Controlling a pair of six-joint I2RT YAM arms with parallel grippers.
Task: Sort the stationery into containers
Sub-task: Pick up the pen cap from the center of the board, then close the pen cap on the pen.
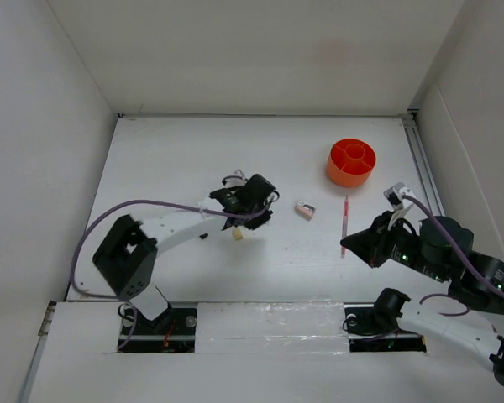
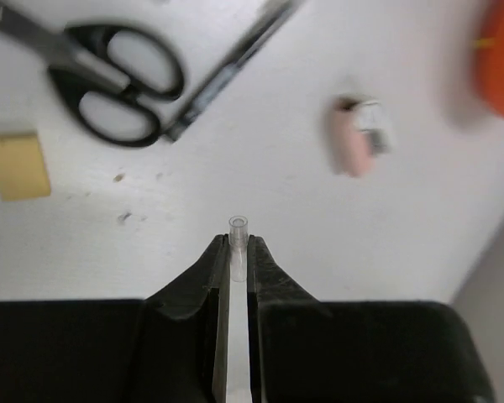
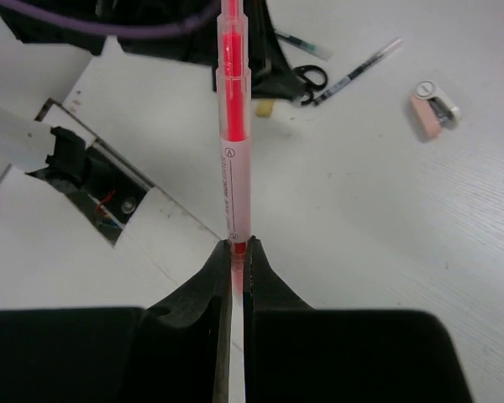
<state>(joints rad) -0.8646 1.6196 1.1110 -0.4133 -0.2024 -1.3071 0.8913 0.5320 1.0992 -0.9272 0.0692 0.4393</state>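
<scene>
My right gripper (image 3: 238,245) is shut on the end of a pink pen (image 3: 233,126), which sticks straight out from the fingers; in the top view the pen (image 1: 345,220) and gripper (image 1: 350,244) are south of the round orange pot (image 1: 351,162). My left gripper (image 2: 238,243) is shut on a thin clear-ended pen (image 2: 238,227) above the table; in the top view the gripper (image 1: 252,206) is at mid-table. Black-handled scissors (image 2: 118,84), a dark pen (image 2: 227,71), a beige eraser (image 2: 17,165) and a pinkish sharpener (image 2: 357,134) lie on the table below it.
The sharpener (image 1: 304,210) lies between the two grippers and the eraser (image 1: 239,235) sits just below the left wrist. White walls enclose the table on three sides. A purple cable (image 1: 134,210) loops over the left arm.
</scene>
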